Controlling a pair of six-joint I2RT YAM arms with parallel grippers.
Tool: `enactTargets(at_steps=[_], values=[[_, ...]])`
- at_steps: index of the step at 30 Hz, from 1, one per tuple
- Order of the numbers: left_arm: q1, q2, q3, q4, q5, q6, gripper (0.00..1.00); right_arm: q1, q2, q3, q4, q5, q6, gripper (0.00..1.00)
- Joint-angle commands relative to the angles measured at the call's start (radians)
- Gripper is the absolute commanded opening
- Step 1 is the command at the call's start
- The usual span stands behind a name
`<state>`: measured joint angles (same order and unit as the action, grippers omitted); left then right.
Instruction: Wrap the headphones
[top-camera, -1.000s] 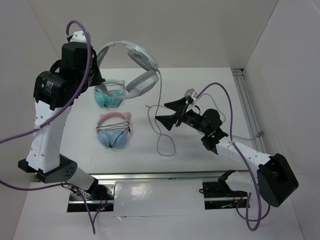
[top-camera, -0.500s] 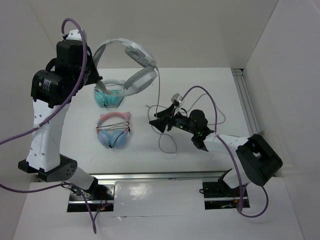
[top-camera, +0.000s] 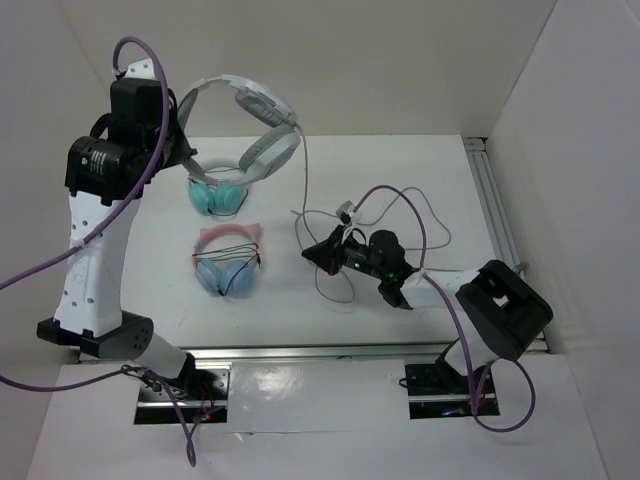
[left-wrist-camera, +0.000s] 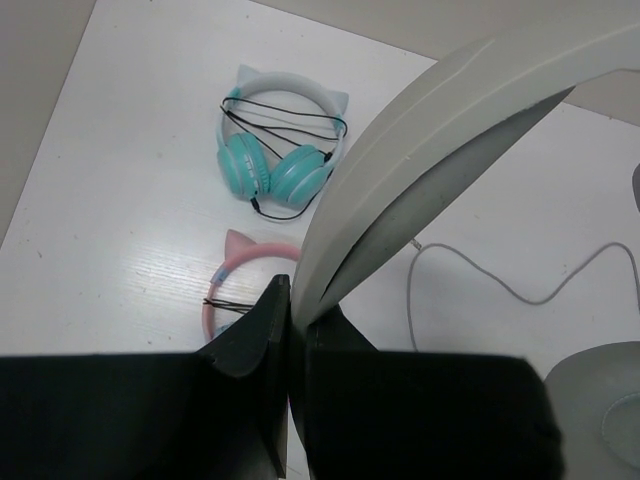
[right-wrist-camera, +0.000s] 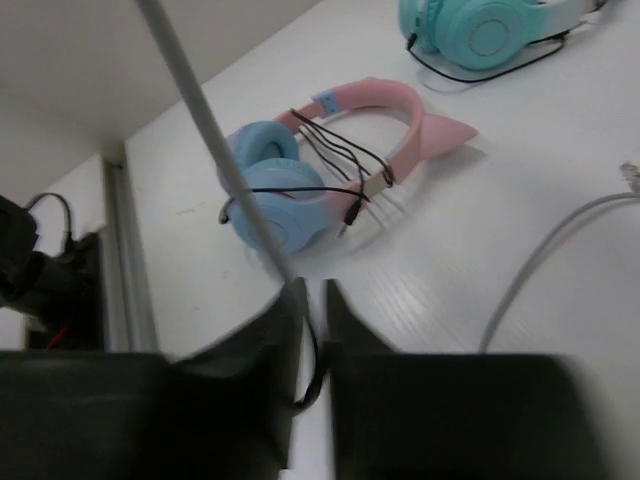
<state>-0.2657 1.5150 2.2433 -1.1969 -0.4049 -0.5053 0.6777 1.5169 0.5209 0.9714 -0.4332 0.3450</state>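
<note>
Three pairs of headphones and two arms share the table on my screens. The grey-white headphones hang in the air over the table's far left, their wide headband clenched between the fingers of the left gripper, which is raised high on its arm. Their long thin cable drops from an ear cup to the tabletop and lies there in loose loops. The right gripper reaches low across the middle of the table. Its fingers are drawn nearly together, with the cable running down into the slit between them; I cannot tell whether they have pinched it. The teal pair lies flat at the far left, below the lifted set. The pink-banded pair, with blue ear cups and a dark cord wound across them, lies nearer to me. The tabletop is white and faintly grained. Plain white walls box it in on three sides, and a metal rail runs along its right edge.
</note>
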Motion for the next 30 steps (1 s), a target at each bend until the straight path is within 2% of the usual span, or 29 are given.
enactTargets(at_steps=[1, 4, 7, 12, 14, 18, 23, 27, 30], values=[[0.014, -0.041, -0.023, 0.122, -0.006, -0.049, 0.00, 0.042, -0.064, -0.010, -0.055, 0.130, -0.029, 0.01], [0.014, -0.041, -0.080, 0.143, -0.103, -0.038, 0.00, 0.089, -0.145, 0.002, -0.190, 0.296, -0.089, 0.00], [0.014, -0.041, -0.245, 0.213, -0.163, 0.003, 0.00, 0.204, -0.332, 0.054, -0.469, 0.636, -0.183, 0.00], [-0.070, -0.013, -0.387, 0.347, -0.202, 0.131, 0.00, 0.322, -0.510, 0.258, -0.793, 0.882, -0.352, 0.00], [-0.154, -0.001, -0.466, 0.420, -0.268, 0.206, 0.00, 0.370, -0.553, 0.319, -0.906, 0.941, -0.425, 0.00], [-0.280, 0.042, -0.599, 0.566, -0.285, 0.371, 0.00, 0.411, -0.554, 0.456, -1.031, 1.030, -0.495, 0.00], [-0.476, 0.062, -0.749, 0.706, -0.394, 0.607, 0.00, 0.453, -0.494, 0.536, -1.132, 1.085, -0.535, 0.00], [-0.552, 0.053, -0.844, 0.778, -0.432, 0.691, 0.00, 0.483, -0.466, 0.571, -1.198, 1.177, -0.558, 0.00], [-0.575, 0.031, -0.844, 0.793, -0.446, 0.715, 0.00, 0.493, -0.466, 0.559, -1.209, 1.255, -0.583, 0.00]])
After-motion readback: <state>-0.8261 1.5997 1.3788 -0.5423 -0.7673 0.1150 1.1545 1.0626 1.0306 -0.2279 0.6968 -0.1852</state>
